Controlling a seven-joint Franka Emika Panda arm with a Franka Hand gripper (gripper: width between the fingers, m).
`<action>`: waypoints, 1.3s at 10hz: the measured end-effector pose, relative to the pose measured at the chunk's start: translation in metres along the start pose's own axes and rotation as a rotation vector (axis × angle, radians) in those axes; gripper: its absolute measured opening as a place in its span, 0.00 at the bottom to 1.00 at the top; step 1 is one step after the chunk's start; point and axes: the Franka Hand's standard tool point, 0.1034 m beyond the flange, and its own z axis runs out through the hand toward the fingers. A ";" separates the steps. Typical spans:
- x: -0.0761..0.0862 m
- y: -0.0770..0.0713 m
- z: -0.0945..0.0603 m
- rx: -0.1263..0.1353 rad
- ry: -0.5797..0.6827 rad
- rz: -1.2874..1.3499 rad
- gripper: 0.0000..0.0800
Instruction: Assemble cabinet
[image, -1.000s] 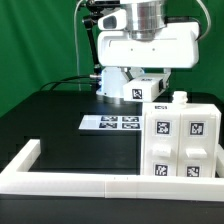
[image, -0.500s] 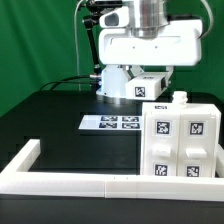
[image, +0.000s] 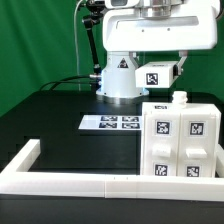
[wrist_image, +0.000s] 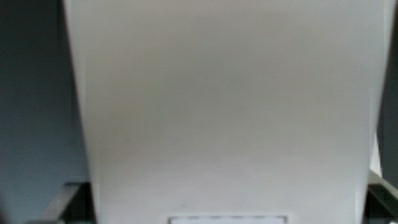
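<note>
The cabinet's hollow white box (image: 180, 140) stands on the black table at the exterior view's right, with several marker tags on its front and a small knob on top. My gripper (image: 160, 68) hangs above and behind it, shut on a smaller white cabinet panel (image: 160, 76) that shows two tags and is clear of the table. In the wrist view this panel (wrist_image: 222, 100) fills nearly the whole picture. My dark fingertips (wrist_image: 71, 200) show only at its two sides.
The marker board (image: 112, 122) lies flat on the table at the middle. A long low white rail (image: 90, 183) edges the table's front and left. The arm's white base (image: 118, 80) stands at the back before a green backdrop.
My gripper has risen and shifted toward the exterior view's right, carrying the white panel with it. The box and the marker board have not moved.
</note>
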 end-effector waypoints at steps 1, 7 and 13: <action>0.000 0.000 0.000 0.000 0.000 0.000 0.70; 0.068 -0.034 -0.016 0.004 0.044 -0.129 0.70; 0.074 -0.041 -0.012 0.001 0.033 -0.136 0.70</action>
